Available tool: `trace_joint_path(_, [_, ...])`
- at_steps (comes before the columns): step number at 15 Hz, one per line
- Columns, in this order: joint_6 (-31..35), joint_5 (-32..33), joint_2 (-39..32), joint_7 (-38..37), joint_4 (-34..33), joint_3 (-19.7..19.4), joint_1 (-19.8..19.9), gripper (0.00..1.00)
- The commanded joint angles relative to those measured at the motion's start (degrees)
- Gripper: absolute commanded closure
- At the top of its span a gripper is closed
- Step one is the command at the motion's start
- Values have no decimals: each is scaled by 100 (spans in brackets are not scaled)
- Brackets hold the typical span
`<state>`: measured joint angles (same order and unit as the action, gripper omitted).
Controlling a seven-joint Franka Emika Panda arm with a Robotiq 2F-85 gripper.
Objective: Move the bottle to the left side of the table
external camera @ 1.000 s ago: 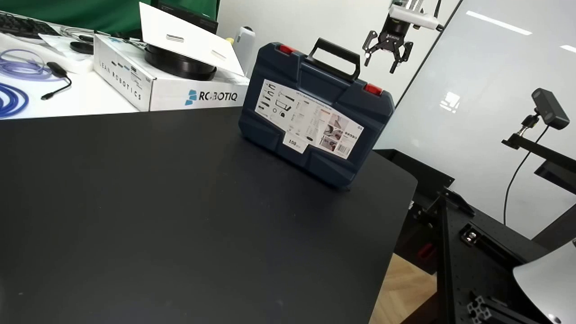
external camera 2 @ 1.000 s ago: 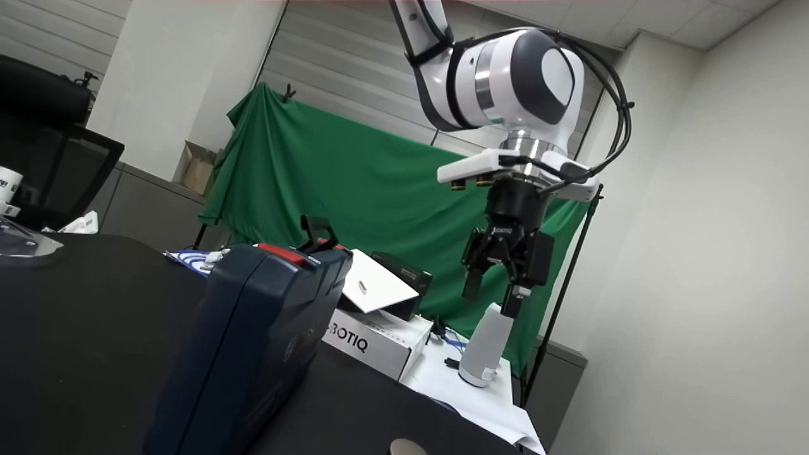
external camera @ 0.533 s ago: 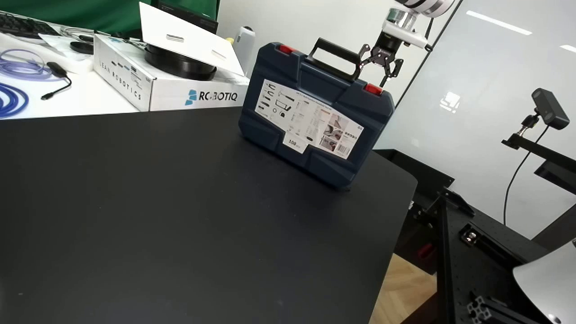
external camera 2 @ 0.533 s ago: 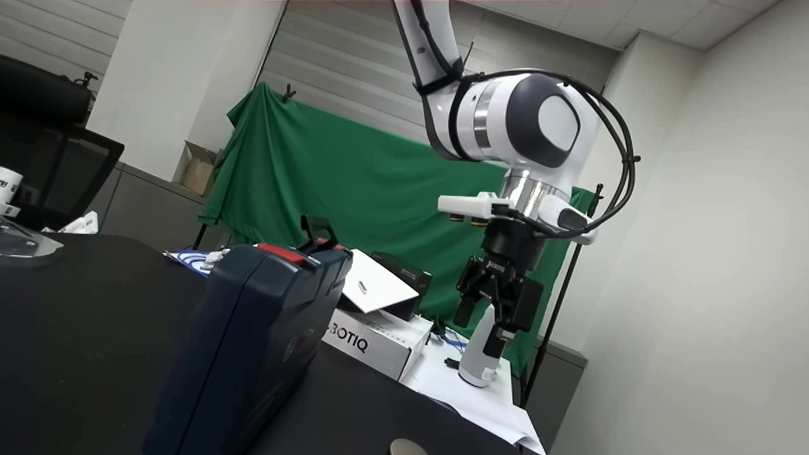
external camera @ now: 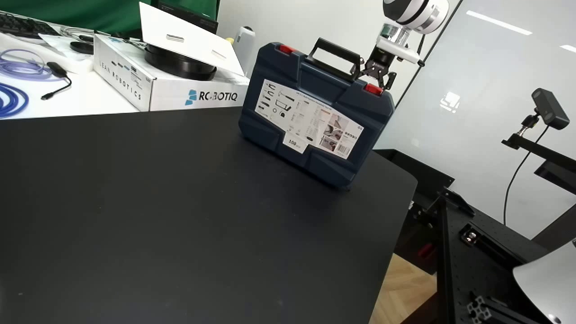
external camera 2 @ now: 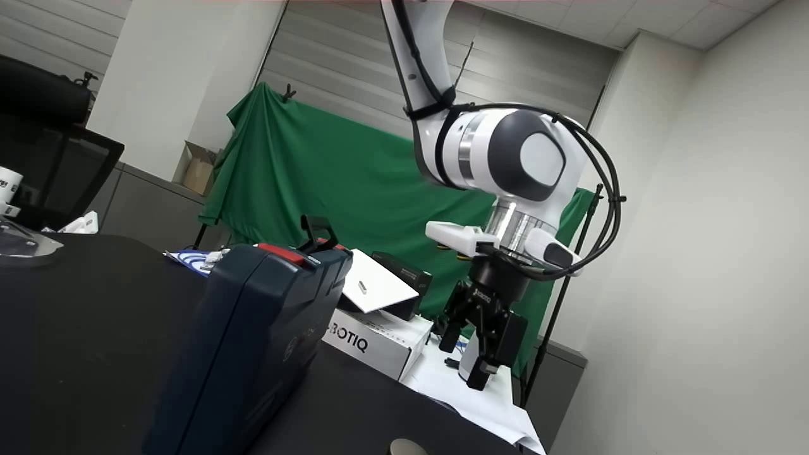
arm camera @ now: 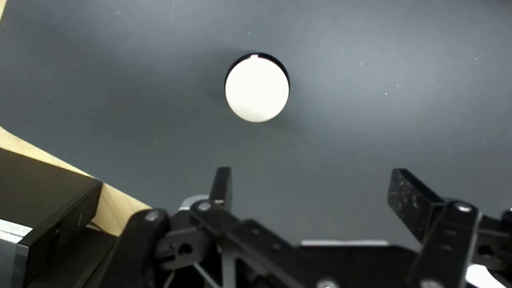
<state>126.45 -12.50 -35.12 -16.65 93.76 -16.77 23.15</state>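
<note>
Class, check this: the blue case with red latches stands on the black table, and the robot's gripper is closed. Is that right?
Not quite: the gripper is open, its fingers apart, as the wrist view shows. The blue case with red latches does stand on the black table.

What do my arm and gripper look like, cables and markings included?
The glossy white, rounded robot arm has a dark grey panel and a silver metal collar. Slim black cables run along it, with a black strap higher up. The matte black, two-fingered gripper has jointed links, silver screws and blocky fingertips; its small white lettering is blurred.
</note>
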Motion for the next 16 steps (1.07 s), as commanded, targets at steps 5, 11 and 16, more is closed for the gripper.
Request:
trace_joint_path(5, [-21,10,-30,9,-13,7,10,0])
trace_joint_path(11, [349,4,-120,-148,164,-20,-70,0])
trace_joint_path(16, [941,-221,-442,-644,355,-22,-133,0])
